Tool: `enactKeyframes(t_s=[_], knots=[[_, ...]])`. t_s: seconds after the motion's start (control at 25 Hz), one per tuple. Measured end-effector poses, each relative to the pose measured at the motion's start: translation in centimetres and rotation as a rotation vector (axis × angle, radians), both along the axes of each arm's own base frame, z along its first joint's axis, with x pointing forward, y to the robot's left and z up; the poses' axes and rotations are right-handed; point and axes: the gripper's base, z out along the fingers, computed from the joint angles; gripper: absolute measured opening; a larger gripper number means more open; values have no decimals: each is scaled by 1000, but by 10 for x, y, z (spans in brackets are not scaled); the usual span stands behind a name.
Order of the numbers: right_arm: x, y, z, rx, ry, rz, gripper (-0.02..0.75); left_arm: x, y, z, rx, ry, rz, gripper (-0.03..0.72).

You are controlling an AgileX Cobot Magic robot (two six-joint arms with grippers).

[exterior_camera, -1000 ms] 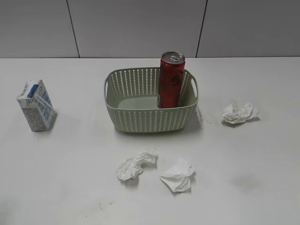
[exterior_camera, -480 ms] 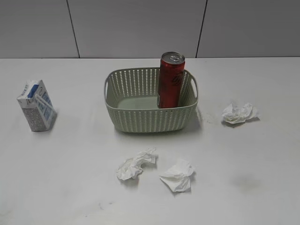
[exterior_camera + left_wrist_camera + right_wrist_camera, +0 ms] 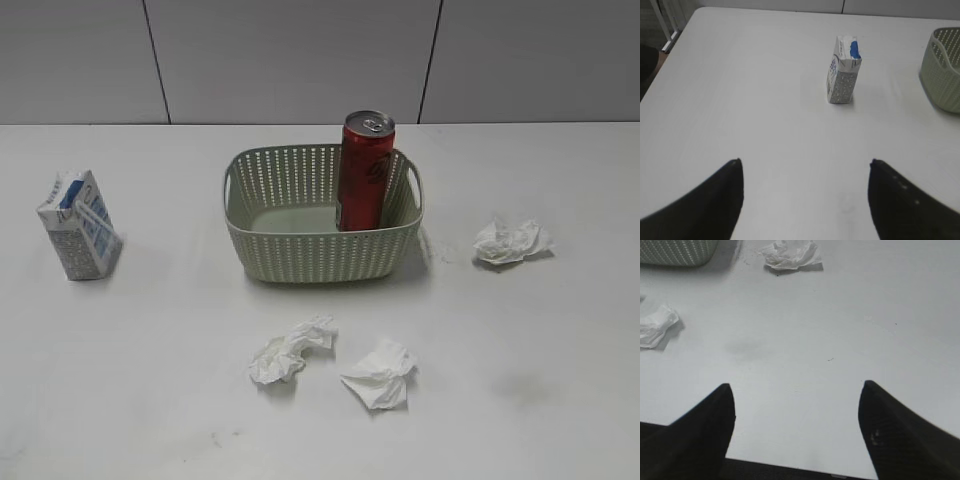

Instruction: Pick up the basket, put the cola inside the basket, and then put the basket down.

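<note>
The pale sage-green basket [image 3: 322, 252] rests on the white table in the middle of the exterior view. The red cola can [image 3: 364, 172] stands upright inside it, at its back right corner. Neither arm shows in the exterior view. In the left wrist view my left gripper [image 3: 805, 162] is open and empty over bare table, and the basket's corner [image 3: 942, 70] is at the far right edge. In the right wrist view my right gripper [image 3: 796, 385] is open and empty near the table's front edge; the basket's base [image 3: 677, 252] shows at the top left.
A white-and-blue carton [image 3: 79, 225] stands at the left, and also shows in the left wrist view [image 3: 843, 70]. Crumpled tissues lie in front of the basket [image 3: 290, 350] [image 3: 380, 375] and to its right [image 3: 512, 241]. The table's left edge [image 3: 670, 42] is near.
</note>
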Motion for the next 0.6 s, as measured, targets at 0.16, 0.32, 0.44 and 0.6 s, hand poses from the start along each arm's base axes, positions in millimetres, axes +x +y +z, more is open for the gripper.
enactKeyframes(t_s=[0.16, 0.32, 0.44, 0.6], knots=[[0, 0, 0, 0, 0, -1, 594, -1, 0, 0, 1, -6, 1, 588], [0, 0, 0, 2, -1, 0, 594, -1, 1, 0, 6, -9, 5, 586], [-5, 0, 1, 8, -35, 1, 594, -1, 1, 0, 10, -10, 7, 579], [-19, -1, 4, 16, -141, 0, 594, -1, 1, 0, 11, -11, 7, 564]])
